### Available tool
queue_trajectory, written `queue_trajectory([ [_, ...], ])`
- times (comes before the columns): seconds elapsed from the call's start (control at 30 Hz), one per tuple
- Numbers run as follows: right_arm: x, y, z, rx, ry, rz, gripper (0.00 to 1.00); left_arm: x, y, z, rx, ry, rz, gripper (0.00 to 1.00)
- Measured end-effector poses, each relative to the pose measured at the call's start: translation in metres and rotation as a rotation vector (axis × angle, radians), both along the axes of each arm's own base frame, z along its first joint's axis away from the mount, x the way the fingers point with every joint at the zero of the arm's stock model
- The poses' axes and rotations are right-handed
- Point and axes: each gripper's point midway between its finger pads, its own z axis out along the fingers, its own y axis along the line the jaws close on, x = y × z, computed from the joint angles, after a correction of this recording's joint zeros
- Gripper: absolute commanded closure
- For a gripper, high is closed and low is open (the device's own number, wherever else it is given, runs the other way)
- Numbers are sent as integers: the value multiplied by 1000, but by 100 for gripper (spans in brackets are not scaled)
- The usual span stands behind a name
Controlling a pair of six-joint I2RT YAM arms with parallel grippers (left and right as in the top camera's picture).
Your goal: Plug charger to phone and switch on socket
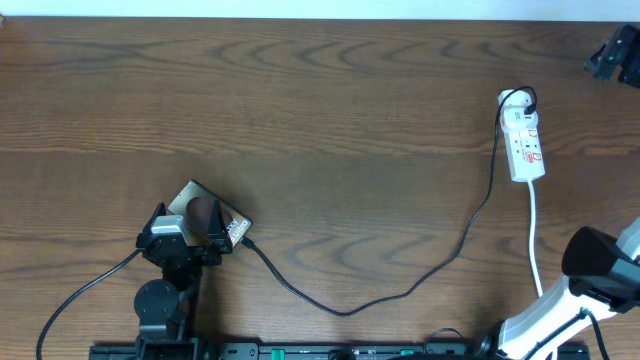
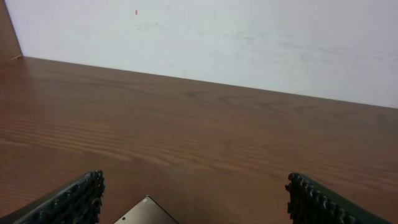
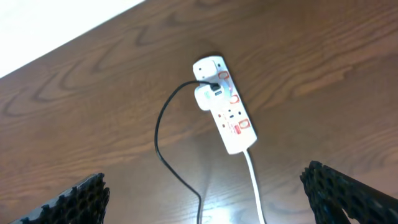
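— Both pairs of jaws stand wide apart, gripping nothing. See the left gripper (image 2: 196, 186)? Its two ridged black fingers (image 2: 71, 202) sit at either edge of its wrist camera's view, with bare wood between them.

— And the right gripper (image 3: 202, 186)?

— Same thing: spread wide, hanging over the table (image 1: 320, 100) and looking down on the socket (image 3: 224, 112) from well above.

— Where is the phone (image 1: 195, 200)?

— Near the front left of the table, lying flat and turned like a diamond, right under the front of the left arm (image 1: 160, 300). From that arm's wrist camera only one pale corner of it pokes in at the bottom, between the fingers.

— Is the charger (image 1: 345, 312) in it?

— Its tip lies against the phone's lower right edge. Whether it is properly seated, I cannot tell from here. From there the thin black cable sags toward the front edge, then climbs right and up to the far end of the socket, where it goes in.

— And the socket itself?

— On the far right side, lying lengthwise front to back, with red markings on its white face. Its white cord (image 3: 254, 186) trails off the near end toward the right arm (image 1: 600, 265). The switches are too small for me to read.

— Anything else?

— Only the right gripper's own black fingers (image 1: 615, 50) in the far right corner.
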Motion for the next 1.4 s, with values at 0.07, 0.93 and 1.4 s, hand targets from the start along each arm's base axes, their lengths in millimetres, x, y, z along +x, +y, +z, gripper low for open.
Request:
queue_trajectory([
  [0.07,15,4,2,-21,-41,21,1,0,0,0,0,0,0,8],
  [0.93,0,104,-145,-165,-531,237,1,0,0,1,0,2,1,8],
  [1.4,-106,128,-175,-266,-939,248,1,0,0,1,0,2,1,8],
])
